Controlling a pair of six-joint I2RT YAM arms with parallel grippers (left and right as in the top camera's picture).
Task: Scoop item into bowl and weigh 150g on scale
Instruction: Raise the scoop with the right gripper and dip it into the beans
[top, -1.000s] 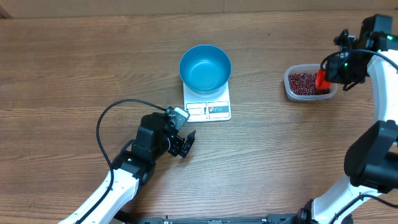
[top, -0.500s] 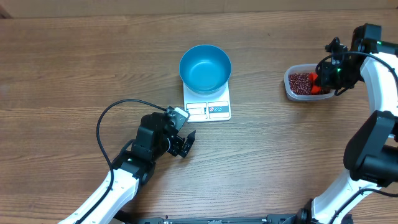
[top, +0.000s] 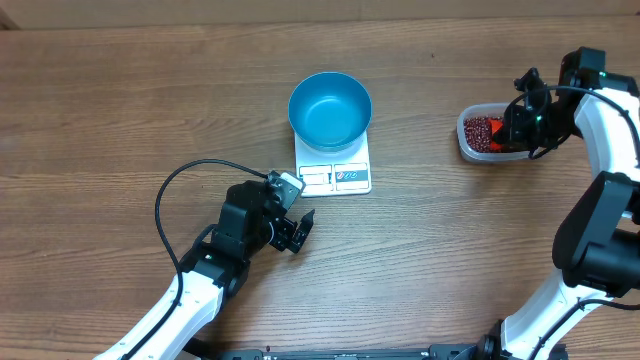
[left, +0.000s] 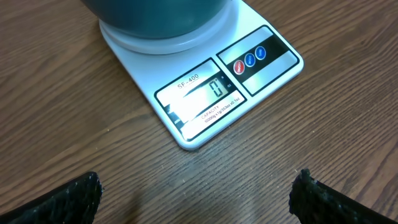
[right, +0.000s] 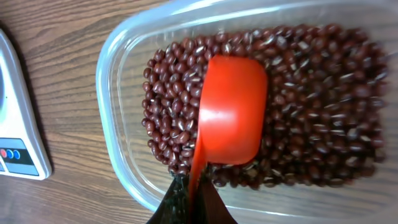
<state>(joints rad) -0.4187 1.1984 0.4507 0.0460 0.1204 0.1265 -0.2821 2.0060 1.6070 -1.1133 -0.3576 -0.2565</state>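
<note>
The teal bowl (top: 330, 108) sits on the far end of the white scale (top: 335, 177), near the middle of the table (top: 150, 90). The scale's display faces the left arm and reads zero in the left wrist view. Nothing shows inside the bowl from overhead. The beans (right: 323, 106) all lie in a clear plastic tub (top: 466, 140) well to the right of the scale, covering its floor. The right hand (top: 520, 128) is over the tub's right end, clamped tight on the thin handle of an orange-red scoop (right: 233, 112). The scoop's cup is down among the beans near the tub's middle; whether it holds any cannot be told. The left hand (top: 297, 232) is low over the table just in front of the scale's left corner, fingers spread as wide as they go and gripping nothing, with the scale's display between them in its own view.
</note>
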